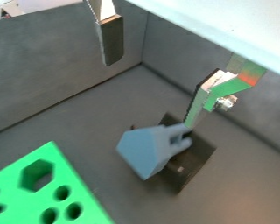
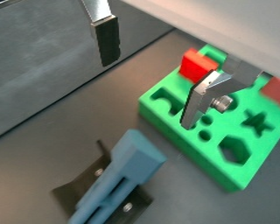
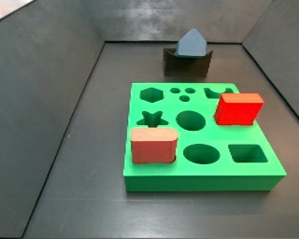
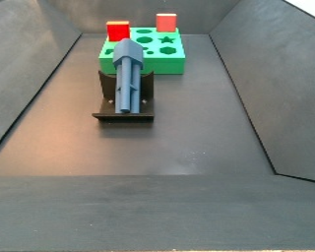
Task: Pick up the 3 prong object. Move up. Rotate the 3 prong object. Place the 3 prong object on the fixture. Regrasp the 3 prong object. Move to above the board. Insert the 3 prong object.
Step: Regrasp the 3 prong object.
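The grey-blue 3 prong object [image 1: 149, 149] [image 2: 119, 179] lies lengthwise on the dark fixture [image 1: 192, 166] [image 2: 78, 188], apart from the green board [image 1: 38, 188] [image 2: 241, 178]. Both side views show the 3 prong object [image 3: 192, 40] [image 4: 129, 71] resting on the fixture [image 3: 187, 63] [image 4: 125, 110] next to the board [image 3: 202, 182] [image 4: 167, 61]. My gripper [image 1: 152, 96] [image 2: 150, 93] hangs open above the 3 prong object, with nothing between its fingers [image 1: 111, 39] [image 2: 108, 39]. It appears only in the wrist views.
A red cube [image 3: 239, 108] [image 4: 118, 31] [image 2: 199, 63] and a salmon-pink block [image 3: 153, 146] [image 4: 165, 22] stand in holes of the board. Grey sloping walls [image 3: 52, 75] enclose the dark floor [image 4: 147, 148].
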{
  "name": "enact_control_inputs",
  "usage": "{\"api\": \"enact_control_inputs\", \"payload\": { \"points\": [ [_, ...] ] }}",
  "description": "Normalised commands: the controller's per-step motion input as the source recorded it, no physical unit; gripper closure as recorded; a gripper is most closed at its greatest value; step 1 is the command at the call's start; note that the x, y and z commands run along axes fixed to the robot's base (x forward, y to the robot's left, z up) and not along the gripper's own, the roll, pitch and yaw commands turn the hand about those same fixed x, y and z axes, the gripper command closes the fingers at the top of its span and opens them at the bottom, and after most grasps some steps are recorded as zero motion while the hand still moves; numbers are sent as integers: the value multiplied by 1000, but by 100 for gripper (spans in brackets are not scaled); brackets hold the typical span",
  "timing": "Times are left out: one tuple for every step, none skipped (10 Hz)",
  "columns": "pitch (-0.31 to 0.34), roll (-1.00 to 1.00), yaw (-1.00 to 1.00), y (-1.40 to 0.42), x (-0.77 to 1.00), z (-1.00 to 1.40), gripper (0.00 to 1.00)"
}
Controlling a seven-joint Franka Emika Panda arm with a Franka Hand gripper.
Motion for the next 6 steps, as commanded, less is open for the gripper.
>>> {"api": "enact_control_inputs", "payload": {
  "points": [
    [35, 1000, 35, -23, 18, 1, 0],
    [40, 1000, 36, -20, 25, -3, 0],
    [55, 1000, 41, -25, 47, -4, 0],
    [62, 1000, 45, -28, 56, 0, 0],
    [80, 1000, 51, -33, 73, -1, 0],
    [103, 1000, 61, -34, 88, -9, 0]
  ]
}}
